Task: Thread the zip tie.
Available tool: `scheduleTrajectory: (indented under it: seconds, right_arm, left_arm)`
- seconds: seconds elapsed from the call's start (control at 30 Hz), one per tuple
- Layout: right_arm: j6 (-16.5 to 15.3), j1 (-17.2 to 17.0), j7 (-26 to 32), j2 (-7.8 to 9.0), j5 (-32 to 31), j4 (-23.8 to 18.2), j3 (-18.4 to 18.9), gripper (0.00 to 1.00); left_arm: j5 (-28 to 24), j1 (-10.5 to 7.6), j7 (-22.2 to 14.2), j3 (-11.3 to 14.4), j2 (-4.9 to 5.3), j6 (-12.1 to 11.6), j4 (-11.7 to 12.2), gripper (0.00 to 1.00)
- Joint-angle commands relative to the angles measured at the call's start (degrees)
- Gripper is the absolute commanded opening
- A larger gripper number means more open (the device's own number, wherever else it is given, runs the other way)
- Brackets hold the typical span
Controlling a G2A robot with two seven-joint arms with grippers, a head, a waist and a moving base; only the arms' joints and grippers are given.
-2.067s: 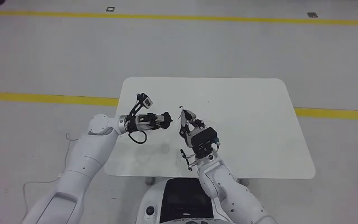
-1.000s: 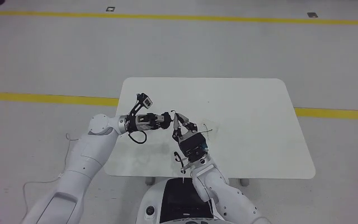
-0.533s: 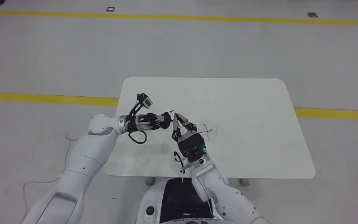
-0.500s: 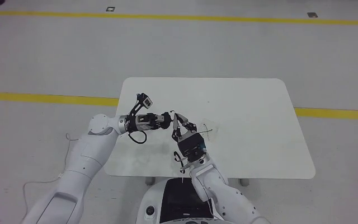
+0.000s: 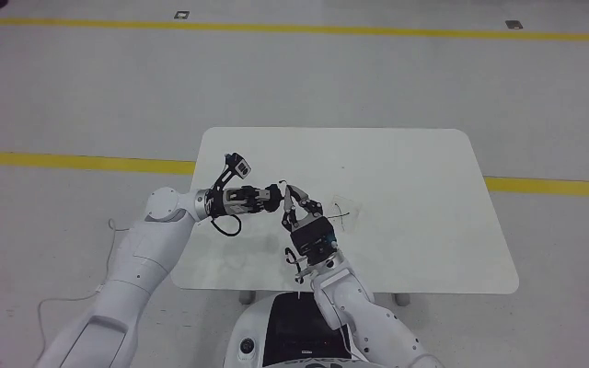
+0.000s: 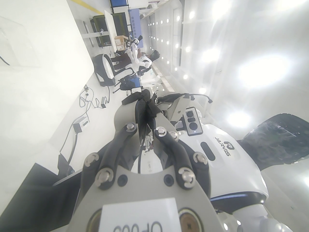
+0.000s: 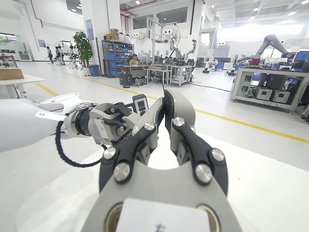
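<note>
While the right gripper [image 7: 165, 100] hangs above the white surface [image 5: 414, 184], its fingers pinch the zip tie [image 7: 163, 88], a thin black strip | left gripper [image 5: 275, 196] just beside, fingers pressed together, catch unclear | clear packet [image 5: 342, 212] lies on surface nearby

The right gripper [image 7: 165, 103] had its two fingers pressed together at the tips, pinching a thin black zip tie [image 7: 163, 89] that stood straight up out of them. Just beside it, partly hidden behind one of those fingers, was the left gripper [image 7: 120, 119] on its white arm, with a ribbed black cable [image 7: 56, 141] looping under the wrist. Both hung above the white table [image 7: 260, 194]. Beyond them lay a pale hall floor crossed by a yellow line [image 7: 229, 119]. A potted plant [image 7: 81, 42] stood by a pillar, and a framed workbench [image 7: 268, 85] stood well apart from it.
</note>
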Motion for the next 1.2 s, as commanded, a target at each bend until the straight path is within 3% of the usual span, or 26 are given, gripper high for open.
scheduleTrajectory:
  seconds: [0.0, 1.17]
  right_arm:
    - [0.1, 0.1, 0.1, -0.06, 0.0, 0.2, 0.1, 0.00]
    - [0.3, 0.2, -0.4, -0.99, -0.6, 1.1, 0.6, 0.00]
  left_arm:
    - [0.0, 0.00, 0.0, 0.0, 0.00, 0.0, 0.0, 0.00]
    - [0.0, 0.00, 0.0, 0.0, 0.00, 0.0, 0.0, 0.00]
